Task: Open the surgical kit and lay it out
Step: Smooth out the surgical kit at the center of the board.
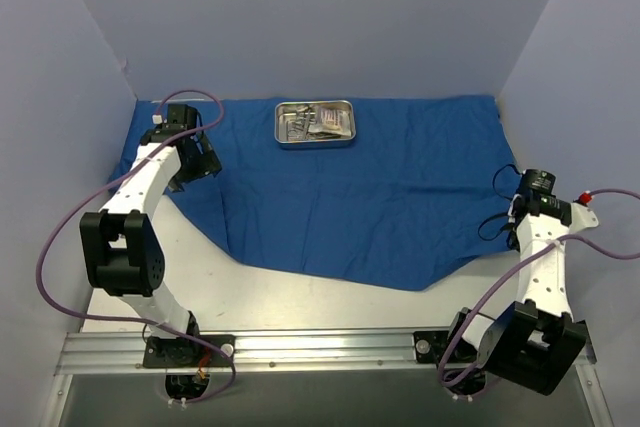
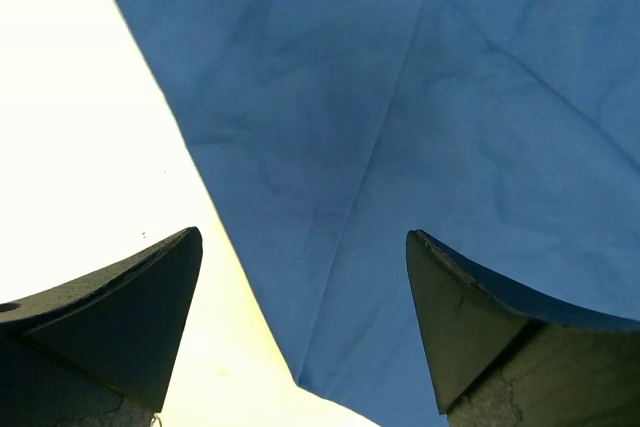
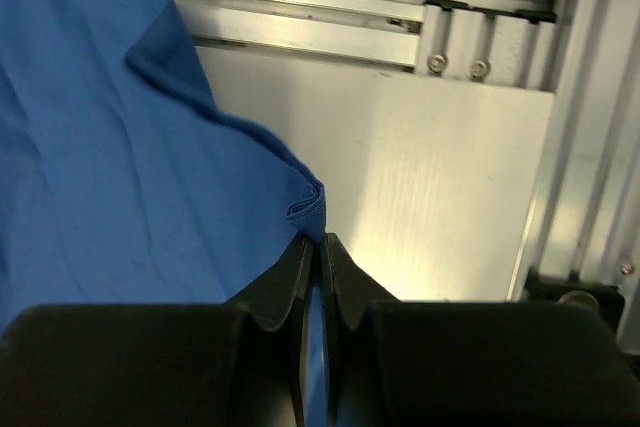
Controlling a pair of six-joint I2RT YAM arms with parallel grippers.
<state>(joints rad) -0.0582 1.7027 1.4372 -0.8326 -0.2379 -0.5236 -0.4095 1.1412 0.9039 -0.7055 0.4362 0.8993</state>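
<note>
The royal-blue cloth wrap lies spread open over the far half of the table. The small steel tray stands on it at the back centre and holds silver instruments and a packet; they are too small to tell apart. My left gripper is open and empty, above the cloth's left edge; its fingers straddle a cloth corner. My right gripper is shut on the cloth's right edge, which is bunched at the fingertips.
Bare white tabletop lies in front of the cloth. An aluminium rail runs along the near edge and also shows in the right wrist view. Grey walls close in the left, back and right. A small red part sits by the right arm.
</note>
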